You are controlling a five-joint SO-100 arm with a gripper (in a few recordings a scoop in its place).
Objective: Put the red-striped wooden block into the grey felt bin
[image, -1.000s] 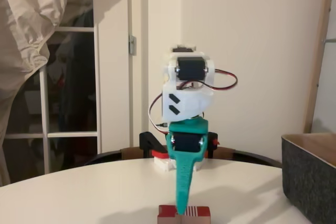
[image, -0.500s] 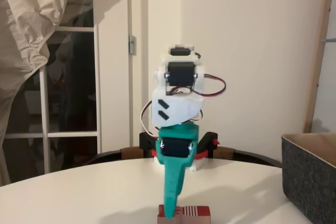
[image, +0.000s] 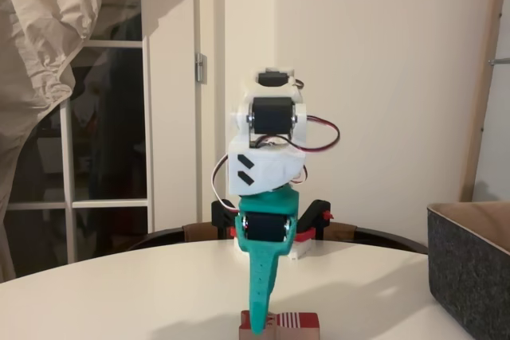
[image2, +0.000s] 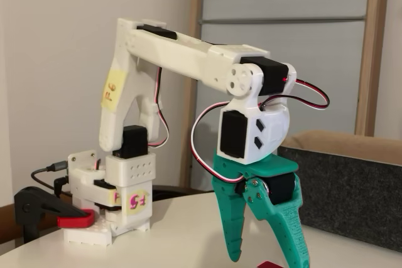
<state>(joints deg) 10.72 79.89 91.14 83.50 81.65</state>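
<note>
The red-striped wooden block lies on the white table at the bottom edge of a fixed view; its right part shows fine red-and-white stripes. A red corner of the block also peeks in at the bottom edge of the side-on fixed view. My teal gripper points down at a slant, its tip overlapping the block's left part. From the side, the gripper stands open, fingers spread apart, with the block's corner low between them. The grey felt bin sits at the right, apart from the gripper, and its dark wall shows behind the gripper.
The arm's white base is fixed at the table's far edge with a red-and-black clamp. A door and a wall stand behind the round table. A pale cloth hangs at the upper left.
Over the last second the wrist and gripper swung a little left and dropped slightly over the block. The block has not moved.
</note>
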